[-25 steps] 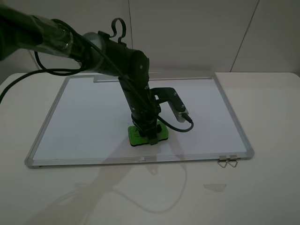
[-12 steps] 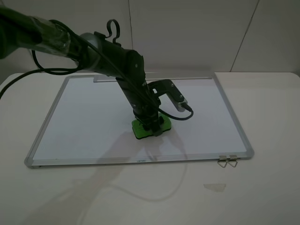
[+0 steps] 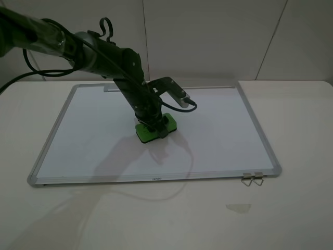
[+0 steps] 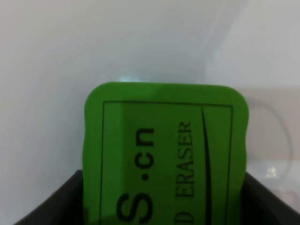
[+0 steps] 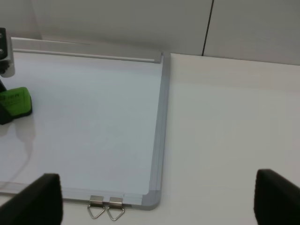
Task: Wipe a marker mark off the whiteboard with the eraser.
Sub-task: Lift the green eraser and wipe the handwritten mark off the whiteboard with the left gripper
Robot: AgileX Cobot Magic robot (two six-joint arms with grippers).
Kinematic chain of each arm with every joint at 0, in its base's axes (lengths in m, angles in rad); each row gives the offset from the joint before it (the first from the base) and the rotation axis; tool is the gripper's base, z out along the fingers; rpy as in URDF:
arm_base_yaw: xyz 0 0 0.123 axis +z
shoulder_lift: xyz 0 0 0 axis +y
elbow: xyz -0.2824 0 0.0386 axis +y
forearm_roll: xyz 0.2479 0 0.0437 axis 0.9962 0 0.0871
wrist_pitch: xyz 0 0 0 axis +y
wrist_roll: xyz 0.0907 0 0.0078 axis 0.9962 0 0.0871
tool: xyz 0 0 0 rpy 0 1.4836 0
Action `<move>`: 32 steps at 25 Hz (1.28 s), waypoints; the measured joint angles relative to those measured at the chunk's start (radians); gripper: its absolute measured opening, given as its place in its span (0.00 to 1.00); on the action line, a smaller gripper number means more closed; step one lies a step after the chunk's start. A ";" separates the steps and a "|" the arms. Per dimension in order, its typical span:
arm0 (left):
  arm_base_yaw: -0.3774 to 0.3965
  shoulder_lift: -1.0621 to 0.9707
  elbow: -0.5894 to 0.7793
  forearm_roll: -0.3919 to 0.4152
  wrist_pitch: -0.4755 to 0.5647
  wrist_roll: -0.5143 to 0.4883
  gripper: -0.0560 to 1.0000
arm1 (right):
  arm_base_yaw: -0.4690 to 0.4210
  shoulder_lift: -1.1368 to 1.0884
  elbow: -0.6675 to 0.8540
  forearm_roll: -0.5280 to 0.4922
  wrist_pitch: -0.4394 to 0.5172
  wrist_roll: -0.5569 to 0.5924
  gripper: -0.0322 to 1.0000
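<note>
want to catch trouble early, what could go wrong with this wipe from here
1. Much of the eraser juts past the left fingers; under pressure it might tilt or twist loose.
2. The cable loops out beside the wrist and may drag across the whiteboard or snag.

Eraser [image 4: 164,154] top: "S.cn", "ERASER", black print.

Whiteboard [image 3: 223,130]: smooth white face, low sheen w/ faint reflections. Frame [image 5: 158,140]: silver-grey metal, satin finish. Clips [image 3: 253,180]: bare metal wire, shiny. Eraser [image 4: 164,154]: bright green plastic top, smooth, slight gloss, black printed lettering. Left gripper [image 3: 154,126]: black body, matt. Table [image 3: 291,208]: off-white, smooth, matt.
</note>
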 joint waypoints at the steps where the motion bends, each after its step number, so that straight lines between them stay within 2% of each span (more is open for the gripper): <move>1: 0.004 0.000 -0.001 0.000 0.003 -0.002 0.61 | 0.000 0.000 0.000 0.000 0.000 0.000 0.82; 7: 0.040 -0.023 0.066 0.002 -0.042 -0.040 0.61 | 0.000 0.000 0.000 0.000 0.000 0.000 0.82; 16: 0.054 -0.144 0.370 -0.059 -0.406 -0.139 0.61 | 0.000 0.000 0.000 0.000 0.000 0.000 0.82; 18: 0.054 -0.150 0.386 -0.056 -0.423 -0.160 0.61 | 0.000 0.000 0.000 0.000 0.000 0.000 0.82; 22: 0.057 -0.149 0.356 -0.044 -0.374 -0.178 0.61 | 0.000 0.000 0.000 0.000 0.000 0.000 0.82; 32: 0.065 -0.054 0.101 0.009 -0.059 -0.123 0.61 | 0.000 0.000 0.000 0.000 0.000 0.000 0.82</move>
